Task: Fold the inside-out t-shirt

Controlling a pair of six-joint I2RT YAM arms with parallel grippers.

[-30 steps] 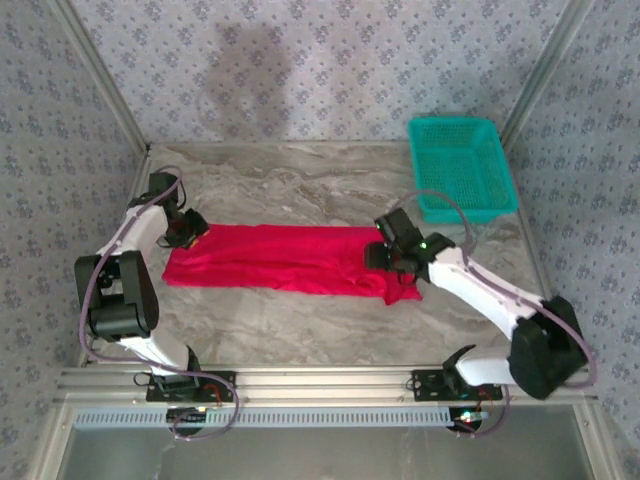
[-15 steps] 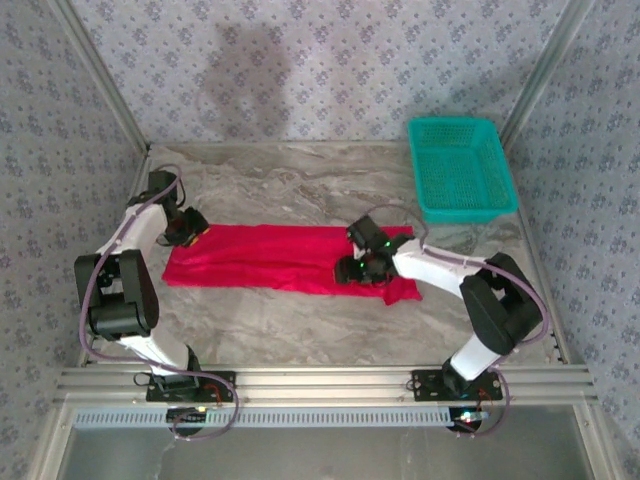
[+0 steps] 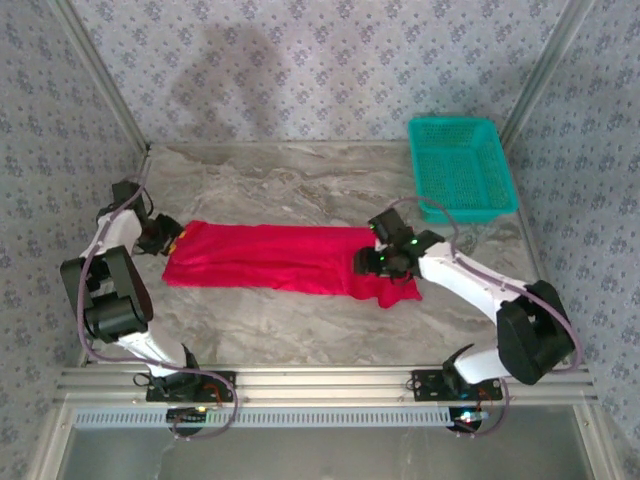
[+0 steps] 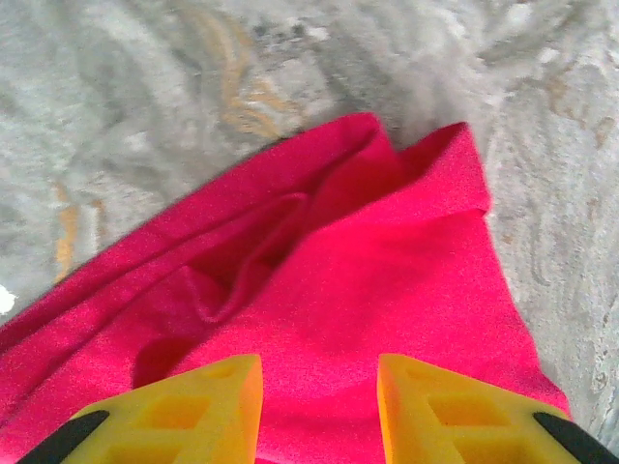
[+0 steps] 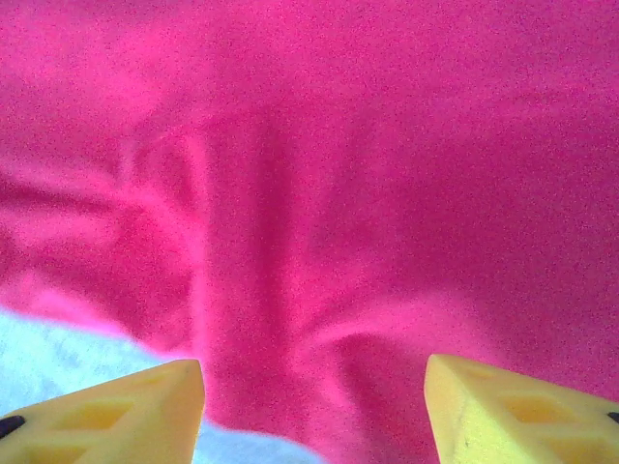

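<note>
While one t-shirt [image 3: 270, 258] lies on table [image 3: 300, 190], left hand [image 4: 319, 382] gapes partly and right hand [image 5: 314, 387] gapes wide; one basket [image 3: 452, 121].

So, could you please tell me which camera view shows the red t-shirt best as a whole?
The top external view: the t-shirt lies there whole, a long flat band across the table. The left wrist view gives one creased corner of it; the right wrist view gives a close patch of wrinkled cloth.
</note>
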